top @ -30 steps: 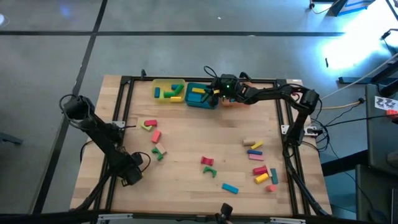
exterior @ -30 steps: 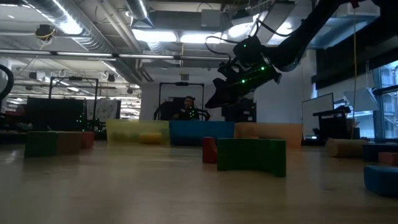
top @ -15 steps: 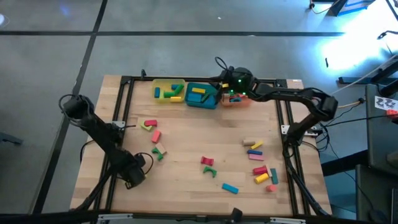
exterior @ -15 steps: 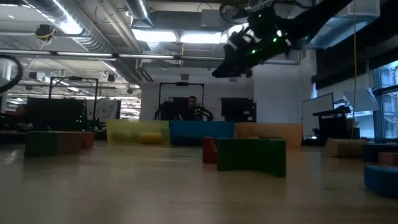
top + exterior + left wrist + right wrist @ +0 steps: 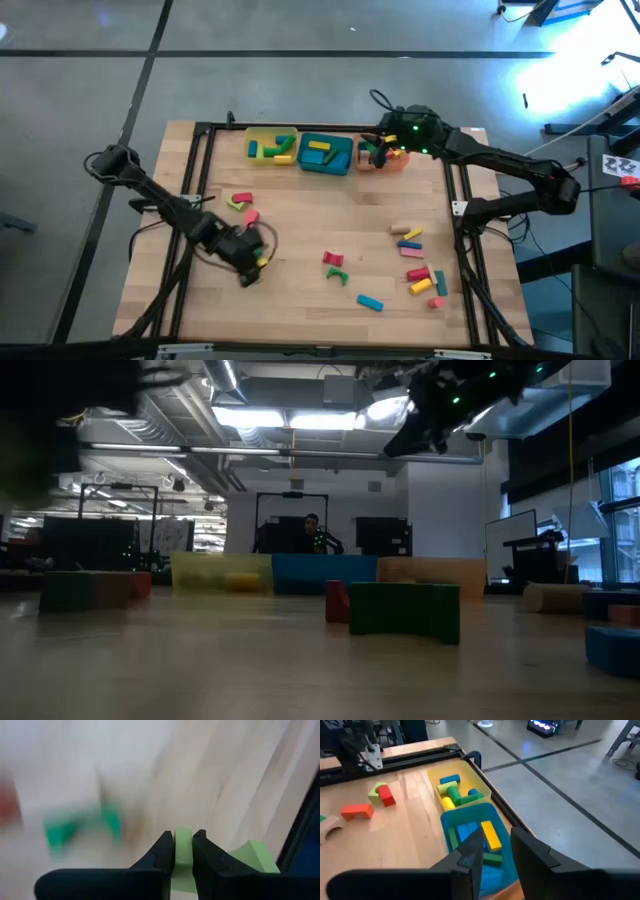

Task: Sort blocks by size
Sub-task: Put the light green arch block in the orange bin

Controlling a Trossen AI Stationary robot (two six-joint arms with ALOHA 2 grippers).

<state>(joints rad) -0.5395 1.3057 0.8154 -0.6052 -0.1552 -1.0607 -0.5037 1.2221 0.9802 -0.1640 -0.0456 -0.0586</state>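
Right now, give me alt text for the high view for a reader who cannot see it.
Seen from above, the left end effector reaches over a wooden table of scattered blocks, near a few by the left edge. The right end effector is over the orange tray, beside the teal tray and yellow tray.

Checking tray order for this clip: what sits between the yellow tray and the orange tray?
In the high view, the teal tray sits between the yellow tray and the orange tray, with yellow and green blocks inside it.
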